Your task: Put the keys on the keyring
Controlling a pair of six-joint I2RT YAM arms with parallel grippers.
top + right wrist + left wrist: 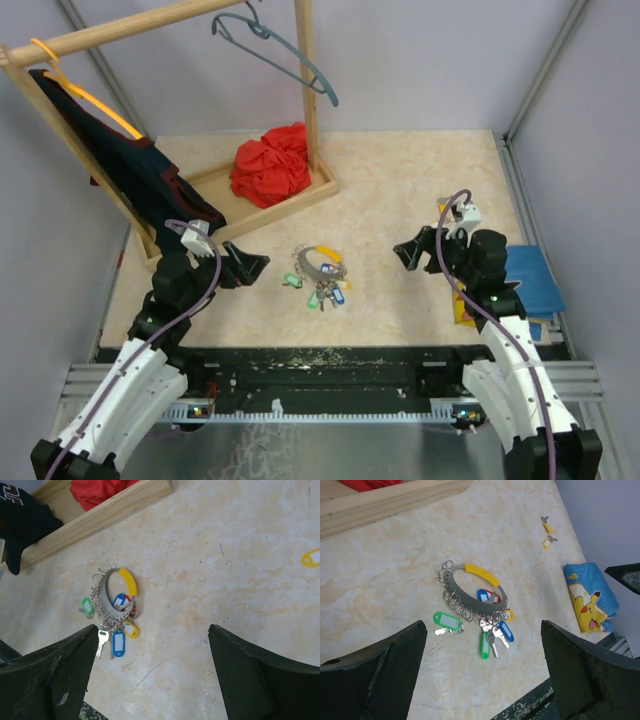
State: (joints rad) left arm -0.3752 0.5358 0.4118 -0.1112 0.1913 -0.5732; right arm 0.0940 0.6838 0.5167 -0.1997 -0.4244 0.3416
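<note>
The keyring (311, 268), a grey metal ring with a yellow section, lies flat in the middle of the table. Several keys (328, 293) with green, blue, yellow and red tags hang from small rings on it. The keyring (464, 597) and keys (495, 632) show in the left wrist view, as do the keyring (106, 601) and keys (118, 642) in the right wrist view. Two loose yellow-tagged keys (547, 534) lie far right; one yellow tag (311, 558) shows. My left gripper (252, 268) is open and empty, left of the ring. My right gripper (408, 252) is open and empty, to its right.
A wooden clothes rack base (285, 205) with a red cloth (270, 165) stands at the back left. A grey hanger (275, 45) and a dark garment (140, 175) hang from it. A blue cloth with a yellow cartoon print (590, 602) lies at the right edge.
</note>
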